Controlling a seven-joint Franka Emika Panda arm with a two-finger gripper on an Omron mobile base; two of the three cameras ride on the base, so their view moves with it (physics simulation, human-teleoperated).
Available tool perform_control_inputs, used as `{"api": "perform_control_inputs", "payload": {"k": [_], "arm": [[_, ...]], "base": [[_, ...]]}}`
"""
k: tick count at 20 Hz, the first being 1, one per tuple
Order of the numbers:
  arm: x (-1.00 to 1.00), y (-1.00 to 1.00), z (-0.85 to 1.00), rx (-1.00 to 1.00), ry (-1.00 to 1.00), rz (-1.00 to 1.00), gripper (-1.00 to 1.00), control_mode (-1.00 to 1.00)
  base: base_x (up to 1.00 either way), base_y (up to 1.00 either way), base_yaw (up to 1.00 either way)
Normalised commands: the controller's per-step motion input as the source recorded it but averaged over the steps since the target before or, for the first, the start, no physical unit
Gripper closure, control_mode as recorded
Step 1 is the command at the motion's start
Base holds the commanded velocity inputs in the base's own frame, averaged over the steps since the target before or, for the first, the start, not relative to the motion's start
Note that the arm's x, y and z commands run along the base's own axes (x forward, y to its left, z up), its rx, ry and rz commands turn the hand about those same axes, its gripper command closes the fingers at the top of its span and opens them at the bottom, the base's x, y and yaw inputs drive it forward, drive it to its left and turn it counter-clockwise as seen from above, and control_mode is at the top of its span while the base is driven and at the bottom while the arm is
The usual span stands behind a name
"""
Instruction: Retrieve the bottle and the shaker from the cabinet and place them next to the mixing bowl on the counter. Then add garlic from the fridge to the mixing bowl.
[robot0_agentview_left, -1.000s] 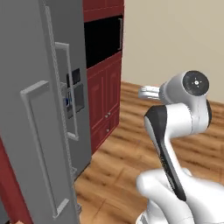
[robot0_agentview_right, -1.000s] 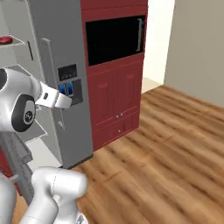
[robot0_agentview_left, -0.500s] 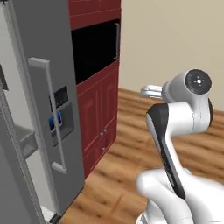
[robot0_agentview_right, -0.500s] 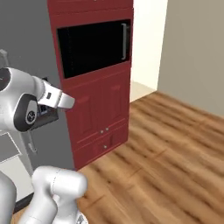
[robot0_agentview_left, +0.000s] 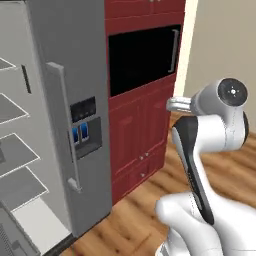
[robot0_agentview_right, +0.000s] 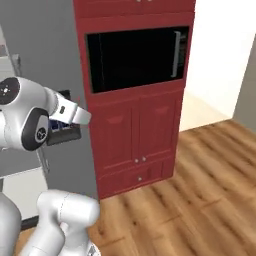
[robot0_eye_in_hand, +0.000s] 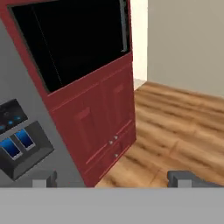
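The tall grey fridge (robot0_agentview_left: 65, 125) stands at the left, with a long bar handle (robot0_agentview_left: 62, 120) and a dispenser panel (robot0_agentview_left: 84, 127) on its door. Pale grey inner shelves (robot0_agentview_left: 15, 150) show at the far left edge. The same grey fridge door (robot0_agentview_right: 50, 60) rises behind my arm in the right base view, and its dispenser (robot0_eye_in_hand: 19, 146) sits low left in the hand view. My gripper (robot0_eye_in_hand: 113, 179) is open in free air, nothing between its fingertips (robot0_eye_in_hand: 43, 177), facing the red column. The bottle, shaker, cabinet, mixing bowl, counter and garlic are out of view.
A dark red tall unit (robot0_agentview_left: 145, 145) with a black built-in oven (robot0_agentview_left: 142, 57) stands right of the fridge; it also shows as the red unit (robot0_agentview_right: 135, 135) and red doors (robot0_eye_in_hand: 100, 118). Wooden floor (robot0_agentview_right: 200, 200) spreads to the right, beside a pale wall (robot0_eye_in_hand: 188, 43).
The whole picture has shifted, so the base has moved: the oven column looks larger and the fridge's inner shelves have come into the left base view. The arm keeps its pose, gripper still open.
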Motion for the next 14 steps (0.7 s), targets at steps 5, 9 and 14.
{"api": "perform_control_inputs", "payload": {"k": [5, 9, 14], "arm": [[0.00, 0.00, 0.00, 0.00, 0.00, 0.00, -1.00, 1.00], [0.00, 0.00, 0.00, 0.00, 0.00, 0.00, -1.00, 1.00], [0.00, 0.00, 0.00, 0.00, 0.00, 0.00, -1.00, 1.00]], "base": [[-0.20, -0.57, 0.83], [-0.13, -0.18, 0.87], [0.42, -0.11, 0.83]]}}
